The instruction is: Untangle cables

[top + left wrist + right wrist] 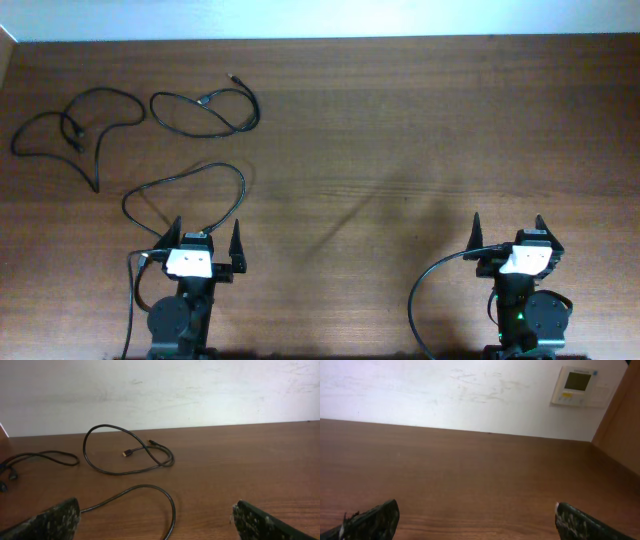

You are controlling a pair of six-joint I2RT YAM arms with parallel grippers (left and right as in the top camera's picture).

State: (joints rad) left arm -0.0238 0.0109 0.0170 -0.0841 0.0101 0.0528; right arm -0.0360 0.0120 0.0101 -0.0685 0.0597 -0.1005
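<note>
Three thin black cables lie apart on the left half of the table. One (60,130) sprawls at the far left. One (200,112) forms a loop at the back, also in the left wrist view (125,452). One (190,185) loops just in front of my left gripper (205,238), and shows in the left wrist view (160,497). The left gripper is open and empty; the near cable lies below and ahead of its fingers on the table. My right gripper (508,232) is open and empty at the front right, with bare wood before it (475,520).
The wooden table (400,130) runs to a white wall at the back. A wall thermostat (577,386) and a wooden side panel (620,425) show in the right wrist view. Thick black wires (430,290) hang by the arm bases.
</note>
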